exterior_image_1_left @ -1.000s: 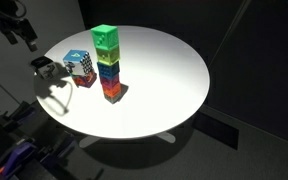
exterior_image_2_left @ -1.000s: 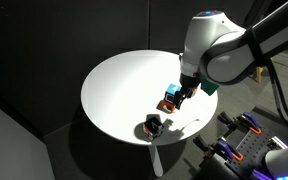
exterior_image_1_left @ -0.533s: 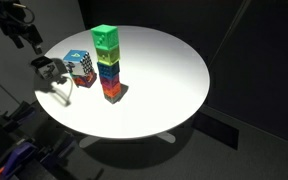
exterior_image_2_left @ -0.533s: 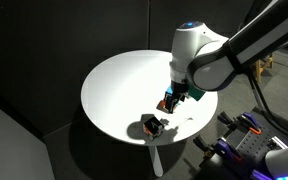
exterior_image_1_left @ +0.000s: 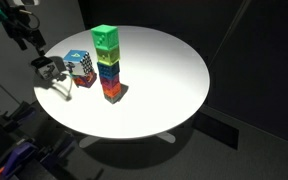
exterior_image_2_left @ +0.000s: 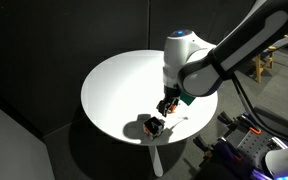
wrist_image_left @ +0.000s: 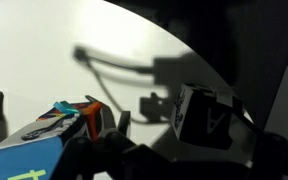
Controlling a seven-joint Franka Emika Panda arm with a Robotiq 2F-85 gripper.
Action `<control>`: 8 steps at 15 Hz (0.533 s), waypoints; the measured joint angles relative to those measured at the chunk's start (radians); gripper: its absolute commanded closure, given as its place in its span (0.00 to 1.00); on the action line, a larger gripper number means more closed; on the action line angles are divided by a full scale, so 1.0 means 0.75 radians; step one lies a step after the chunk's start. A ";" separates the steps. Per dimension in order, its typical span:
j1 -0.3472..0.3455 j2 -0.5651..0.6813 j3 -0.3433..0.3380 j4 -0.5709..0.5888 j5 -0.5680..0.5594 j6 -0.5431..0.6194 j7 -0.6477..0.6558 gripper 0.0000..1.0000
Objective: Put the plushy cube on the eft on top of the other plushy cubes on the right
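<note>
The small patterned cube sits on the white desk, just beside the blue-topped block. The coloured tower stands at the block's other side. The claw hangs above the block and partly hides it in an exterior view. The claw is wide open.

Your white arm is built of fat, rounded, glossy shells, filling the right half of an exterior view, with darker bands at the seams between segments. A pale blue spot sits on the cap of the topmost joint, and a green-teal patch shows under the last white shell. Your black, angular hand hangs below it. In the wrist view it is only blurred dark shapes along the bottom edge.
</note>
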 measured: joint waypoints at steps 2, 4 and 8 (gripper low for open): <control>0.002 0.010 -0.002 0.008 0.000 0.000 0.000 0.00; 0.003 0.012 -0.003 0.010 0.000 0.000 0.000 0.00; 0.003 0.012 -0.003 0.010 0.000 0.000 0.000 0.00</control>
